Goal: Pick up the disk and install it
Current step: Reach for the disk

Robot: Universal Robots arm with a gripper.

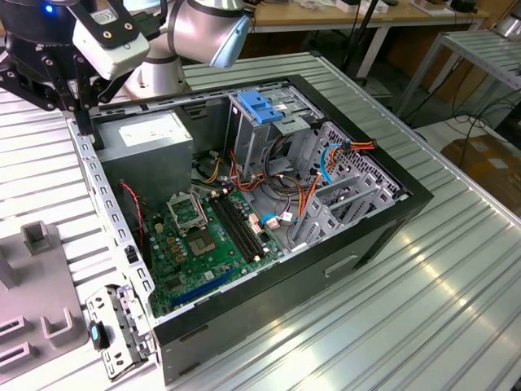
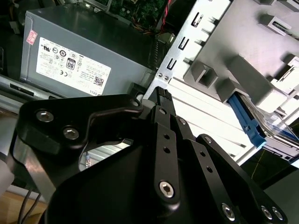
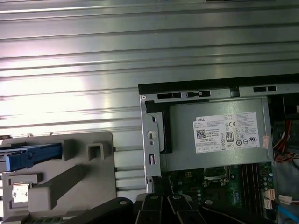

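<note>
Currently I am viewing the gripper [image 2: 161, 95] hanging above the rear corner of the open computer case [image 1: 358, 244], at the exterior view's left. In both wrist views its fingers are lying drawn together and are grasping nothing. The disk [image 2: 268, 128] is sitting well apart from the gripper in a grey fixture [image 3: 93, 196] on the ribbed metal table [image 1: 423, 309], outside the case. In the second wrist view I am seeing its silver body and one blue carrier rail lodged between raised grey blocks, and the same blue rail is showing in the first wrist view. Directly beside the gripper, inside the case, the grey power supply [image 3: 187, 154] is lying flat against the rear wall. It is carrying a white label [image 3: 231, 133] with black print, a square code and a row of certification marks, and a small pink sticker [image 2: 31, 37] is showing at one corner of its top. I am also noting the green motherboard [image 1: 203, 244] on the case floor and a bare blue bracket [image 1: 259, 106] resting on top of the metal drive cage. Orange, red and blue cables are running between cage and board.
</note>
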